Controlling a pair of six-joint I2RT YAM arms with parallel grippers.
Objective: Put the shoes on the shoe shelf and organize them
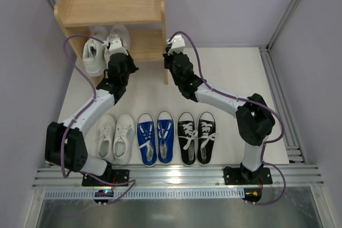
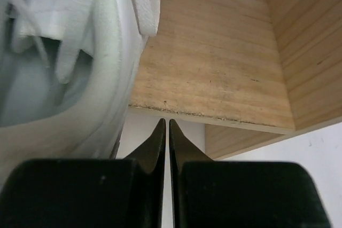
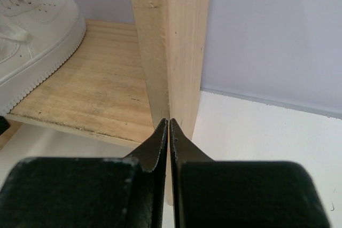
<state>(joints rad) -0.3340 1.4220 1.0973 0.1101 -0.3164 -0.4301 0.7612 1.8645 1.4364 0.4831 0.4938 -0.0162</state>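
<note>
Bottom centre, the near white pair (image 1: 115,137), blue pair (image 1: 155,138) and black pair (image 1: 196,137) sit in a row on the bench (image 1: 230,73). Higher, both tools are closed and empty. The left tool (image 2: 166,124) is beside the shelved white pair (image 1: 99,46) at the shoe shelf (image 1: 109,21) lower tier, and the right tool (image 3: 169,123) is at its side panel (image 3: 171,41). Likely next: fetch another shoe.

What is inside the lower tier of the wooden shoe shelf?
Two white sneakers at its left end, partly sticking out in front; the lower board beside them looks bare. The back beside the shoes can be seen too, and is bare up to the wall.
</note>
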